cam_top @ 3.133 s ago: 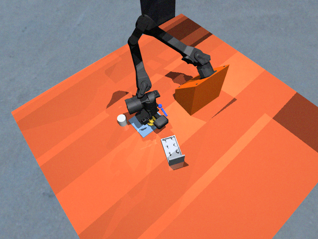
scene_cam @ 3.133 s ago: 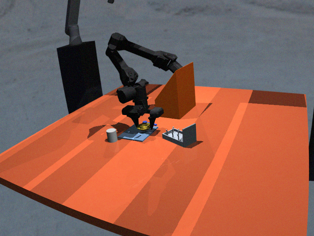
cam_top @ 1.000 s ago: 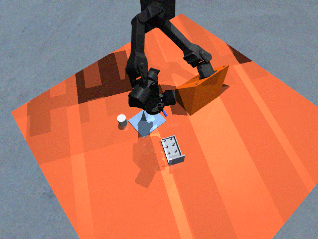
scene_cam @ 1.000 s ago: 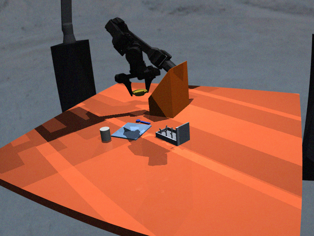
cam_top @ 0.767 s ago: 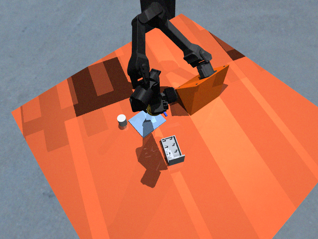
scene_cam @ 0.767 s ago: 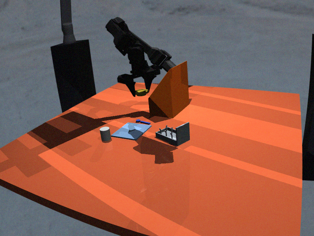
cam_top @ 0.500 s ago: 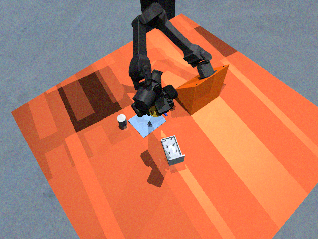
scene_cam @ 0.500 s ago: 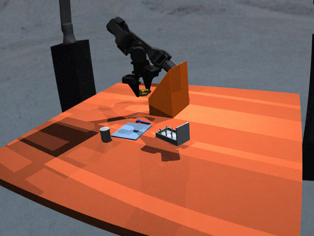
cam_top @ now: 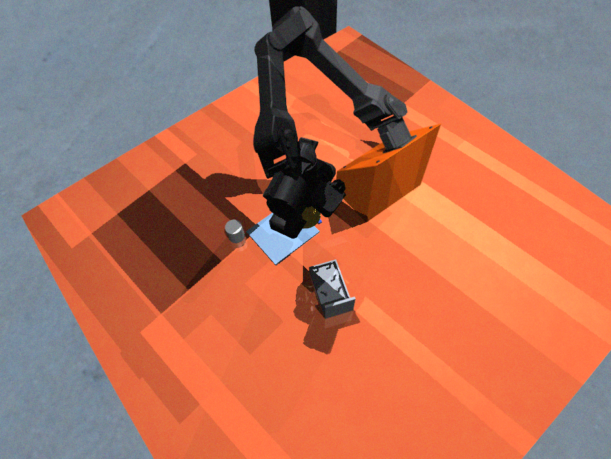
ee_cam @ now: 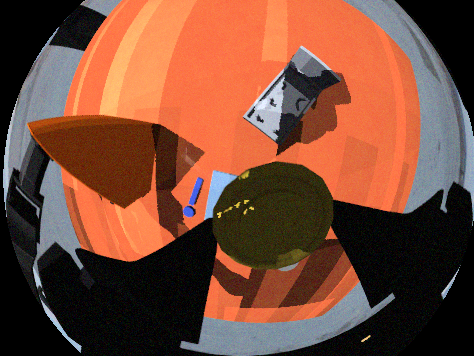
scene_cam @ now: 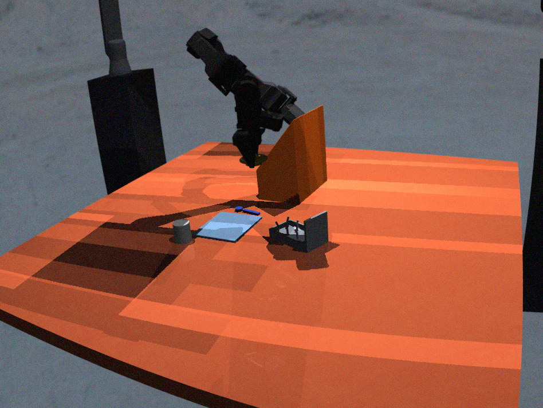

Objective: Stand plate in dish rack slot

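Observation:
My gripper [scene_cam: 251, 163] [ee_cam: 273, 217] is shut on the round, dark yellow plate [cam_top: 312, 217] [scene_cam: 262, 159] [ee_cam: 280, 200], with a finger at each opposite edge. The plate is in the air and lies roughly flat, its face towards the wrist camera. In the top view the gripper hides much of it. The grey dish rack [cam_top: 338, 308] [scene_cam: 317, 231] [ee_cam: 311, 64] stands on the table, with short upright rails inside and a taller wall at one end. Its slots hold no plate. The rack is well away from the gripper and in part shadow.
A light blue square mat [cam_top: 276, 249] [scene_cam: 221, 233] [ee_cam: 217, 186] lies near the rack. A blue spoon-like thing [scene_cam: 250, 211] [ee_cam: 196, 192] lies beside it. A grey cylinder [cam_top: 234, 231] [scene_cam: 182, 231] stands at its other side. The tall orange block [cam_top: 390, 182] [scene_cam: 302, 162] [ee_cam: 100, 160] carries the arm's base.

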Robot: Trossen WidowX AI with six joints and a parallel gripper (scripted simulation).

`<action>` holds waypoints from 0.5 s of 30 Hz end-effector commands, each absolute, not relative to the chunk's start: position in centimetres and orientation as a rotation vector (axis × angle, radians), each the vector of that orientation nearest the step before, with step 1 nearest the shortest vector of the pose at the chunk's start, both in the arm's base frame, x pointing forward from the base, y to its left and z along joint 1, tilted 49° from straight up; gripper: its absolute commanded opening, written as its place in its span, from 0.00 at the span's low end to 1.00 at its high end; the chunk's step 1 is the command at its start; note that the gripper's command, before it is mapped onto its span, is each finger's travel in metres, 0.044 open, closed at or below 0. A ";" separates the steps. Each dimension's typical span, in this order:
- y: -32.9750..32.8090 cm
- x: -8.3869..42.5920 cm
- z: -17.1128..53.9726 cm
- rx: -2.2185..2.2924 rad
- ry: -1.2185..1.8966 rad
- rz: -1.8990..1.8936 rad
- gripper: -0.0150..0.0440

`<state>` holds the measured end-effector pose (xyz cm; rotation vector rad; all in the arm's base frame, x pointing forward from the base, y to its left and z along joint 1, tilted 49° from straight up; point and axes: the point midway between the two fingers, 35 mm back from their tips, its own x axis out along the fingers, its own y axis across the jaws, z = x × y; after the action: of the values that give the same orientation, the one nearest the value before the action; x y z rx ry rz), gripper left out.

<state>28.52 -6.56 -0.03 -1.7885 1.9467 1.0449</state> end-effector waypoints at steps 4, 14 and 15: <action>-5.9 28.4 -0.7 -1.908 1.882 1.335 0.25; -5.2 28.2 -1.4 -2.056 1.742 1.758 0.25; -5.2 28.2 -1.5 -2.068 1.724 1.801 0.25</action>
<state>28.29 -5.55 -1.17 -2.0301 1.7822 1.6678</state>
